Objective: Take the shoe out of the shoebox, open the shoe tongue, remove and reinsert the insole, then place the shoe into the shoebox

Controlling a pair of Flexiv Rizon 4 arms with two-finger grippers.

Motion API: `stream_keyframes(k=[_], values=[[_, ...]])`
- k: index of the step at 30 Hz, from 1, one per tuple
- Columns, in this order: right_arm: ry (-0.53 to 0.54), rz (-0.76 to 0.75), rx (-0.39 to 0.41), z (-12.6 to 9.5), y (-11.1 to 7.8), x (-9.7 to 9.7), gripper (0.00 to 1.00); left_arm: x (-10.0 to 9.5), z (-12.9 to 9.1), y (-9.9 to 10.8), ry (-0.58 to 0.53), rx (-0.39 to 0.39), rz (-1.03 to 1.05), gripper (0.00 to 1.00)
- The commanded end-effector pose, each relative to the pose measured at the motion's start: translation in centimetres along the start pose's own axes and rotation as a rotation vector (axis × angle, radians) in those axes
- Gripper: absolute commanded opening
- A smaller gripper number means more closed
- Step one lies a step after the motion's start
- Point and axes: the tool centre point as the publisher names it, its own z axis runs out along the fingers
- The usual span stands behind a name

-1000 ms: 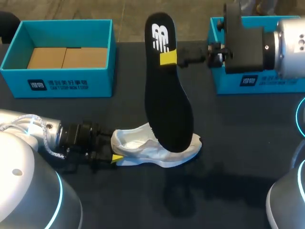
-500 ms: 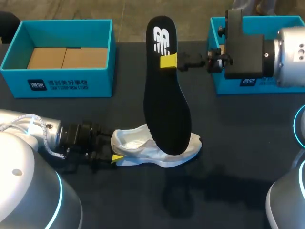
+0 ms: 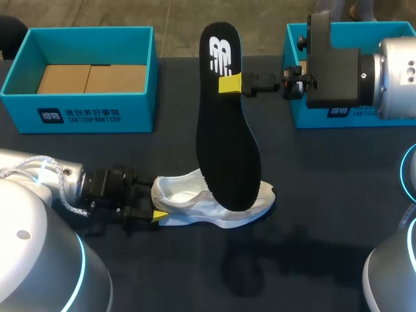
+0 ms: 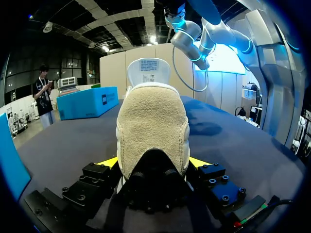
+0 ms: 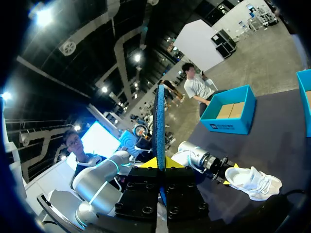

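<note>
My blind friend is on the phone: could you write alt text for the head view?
With its jaws, the right arm pinches a black insole by its edge, holding it upright over a white shoe on the dark table. The left arm clamps the shoe's heel in its jaws. Two blue shoeboxes stand at the far edge, left and right.

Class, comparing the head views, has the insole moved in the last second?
Yes, slightly. The insole has sunk: its top now sits nearer the level of the far rim of the left box.
</note>
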Motion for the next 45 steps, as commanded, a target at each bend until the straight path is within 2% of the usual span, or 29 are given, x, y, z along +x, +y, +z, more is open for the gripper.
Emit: stream_keyframes(k=[1,3,5,8,17,22,36,45], values=[[0.003,0.0,-0.002,0.3,0.0,-0.1,0.0,0.2,0.0,0.0,0.008,-0.034,-0.024,0.21],[0.003,0.0,-0.002,0.3,0.0,-0.1,0.0,0.4,-0.1,0.1,0.015,-0.036,-0.03,0.49],[0.003,0.0,-0.002,0.3,0.0,-0.1,0.0,0.6,-0.5,0.1,0.014,-0.041,-0.034,1.0],[0.003,0.0,-0.002,0.3,0.0,-0.1,0.0,0.8,-0.9,0.0,0.024,-0.055,-0.041,1.0],[0.003,0.0,-0.002,0.3,0.0,-0.1,0.0,0.5,-2.4,0.3,0.039,-0.18,-0.086,1.0],[0.003,0.0,-0.002,0.3,0.0,-0.1,0.0,0.3,-3.0,0.7,0.063,-0.28,-0.116,1.0],[0.003,0.0,-0.002,0.3,0.0,-0.1,0.0,0.0,-6.5,-1.2,0.151,-0.544,-0.181,1.0],[0.003,0.0,-0.002,0.3,0.0,-0.1,0.0,-0.3,-7.1,-2.5,0.239,-0.733,-0.191,1.0]])
